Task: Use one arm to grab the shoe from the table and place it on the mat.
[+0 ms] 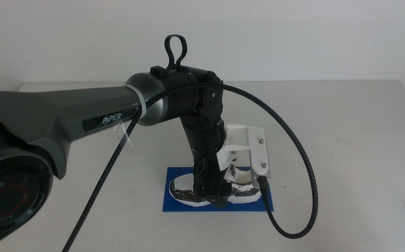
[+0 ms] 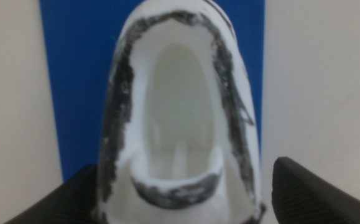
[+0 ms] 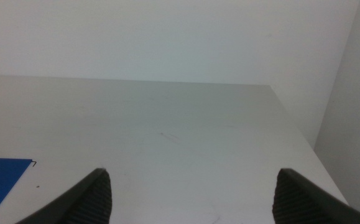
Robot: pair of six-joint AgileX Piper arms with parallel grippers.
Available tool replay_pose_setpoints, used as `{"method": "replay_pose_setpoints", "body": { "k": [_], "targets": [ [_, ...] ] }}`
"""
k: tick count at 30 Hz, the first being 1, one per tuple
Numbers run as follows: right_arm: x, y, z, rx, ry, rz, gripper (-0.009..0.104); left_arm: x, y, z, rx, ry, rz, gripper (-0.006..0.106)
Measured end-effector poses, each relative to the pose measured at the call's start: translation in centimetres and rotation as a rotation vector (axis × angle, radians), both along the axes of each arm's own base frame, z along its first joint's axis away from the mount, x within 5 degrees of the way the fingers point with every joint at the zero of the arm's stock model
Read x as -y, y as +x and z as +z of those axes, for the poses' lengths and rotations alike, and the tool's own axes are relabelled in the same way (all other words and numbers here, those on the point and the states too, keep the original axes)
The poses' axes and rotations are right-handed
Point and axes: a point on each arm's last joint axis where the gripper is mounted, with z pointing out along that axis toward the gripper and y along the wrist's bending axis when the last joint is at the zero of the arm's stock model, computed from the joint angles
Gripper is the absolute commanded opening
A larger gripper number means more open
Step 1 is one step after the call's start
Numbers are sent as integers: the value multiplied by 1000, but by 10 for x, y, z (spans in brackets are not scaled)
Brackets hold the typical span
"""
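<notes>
The black-and-white shoe (image 1: 185, 190) lies on the blue mat (image 1: 176, 204) near the table's front middle. The left arm (image 1: 188, 98) reaches in from the left and points down over it. My left gripper (image 1: 219, 197) is at the shoe's middle. In the left wrist view the shoe (image 2: 180, 93) fills the frame over the mat (image 2: 74, 74), and my left gripper (image 2: 183, 193) has its jaws wide apart on either side of the shoe's middle, open. My right gripper (image 3: 192, 186) is open and empty over bare table, out of the middle view.
The light grey table (image 1: 356, 140) lies bare around the mat. A black cable (image 1: 307, 189) loops from the left wrist down to the right of the mat. The right wrist view shows a corner of the mat (image 3: 2, 177) and the table's far edge (image 3: 279, 99).
</notes>
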Motion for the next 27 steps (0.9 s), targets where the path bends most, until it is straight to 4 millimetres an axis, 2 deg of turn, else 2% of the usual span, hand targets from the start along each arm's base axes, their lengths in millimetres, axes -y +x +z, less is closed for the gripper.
{"method": "replay_pose_setpoints", "body": {
  "k": [6,17,21,27],
  "targets": [
    [0,0,0,0,0,0,66,-4,-5,7,-26,24,-14,94],
    [0,0,0,0,0,0,66,-17,-15,58,32,-9,17,94],
    [0,0,0,0,0,0,66,-35,-21,87,24,-26,107,93],
    [0,0,0,0,0,0,66,-80,-28,147,93,-116,300,90]
  ]
}}
